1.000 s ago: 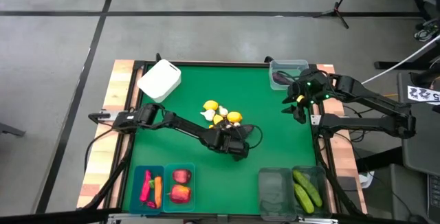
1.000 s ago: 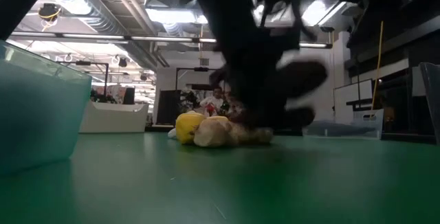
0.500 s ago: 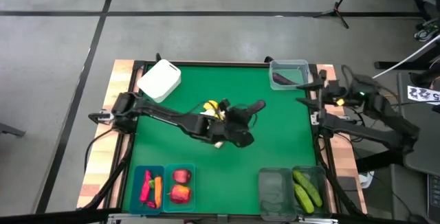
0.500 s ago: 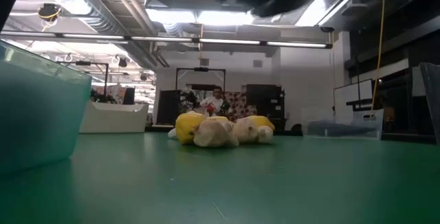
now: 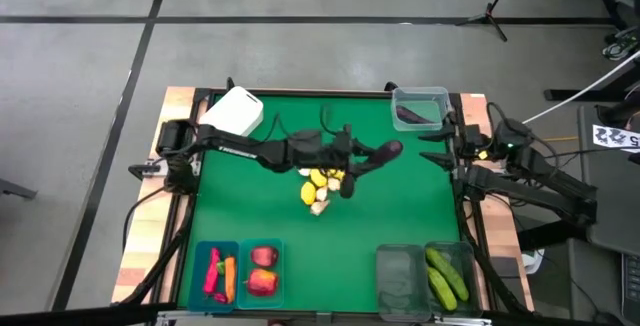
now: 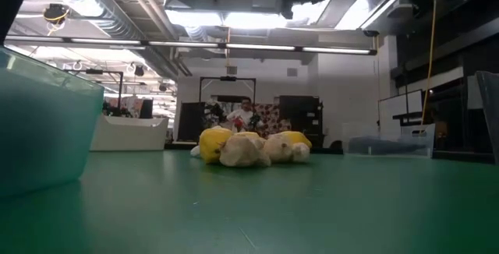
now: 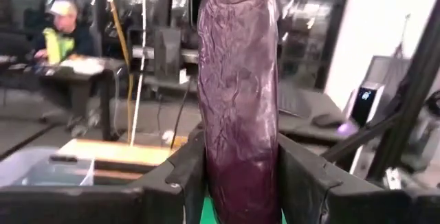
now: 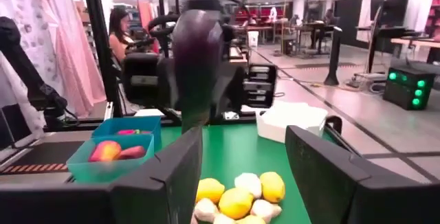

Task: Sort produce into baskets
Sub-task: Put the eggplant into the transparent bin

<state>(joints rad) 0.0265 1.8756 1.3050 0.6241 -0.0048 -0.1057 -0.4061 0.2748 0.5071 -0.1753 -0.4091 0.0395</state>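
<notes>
Nearest on the green worktop (image 5: 400, 206): teal bins (image 5: 240, 271) with peppers, carrot, apples. Mid-worktop: lemons and garlic (image 5: 322, 186) heaped. Above the heap: left claw (image 5: 368, 159) clamped on a purple eggplant (image 7: 238, 100), lifted clear. Farther right, at the worktop's edge: right claw (image 5: 436, 144) parted, empty.

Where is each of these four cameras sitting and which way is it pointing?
High view: overhead, straight down on the green table; both arms show.
Low view: table height, level across at the lemon and garlic pile; only dark arm parts along the top.
Left wrist view: on the left arm, past its fingers clamping the eggplant, toward the room.
Right wrist view: on the right arm, facing the left hand across the table.
Shared: the eggplant shows in the high view and both wrist views.
</notes>
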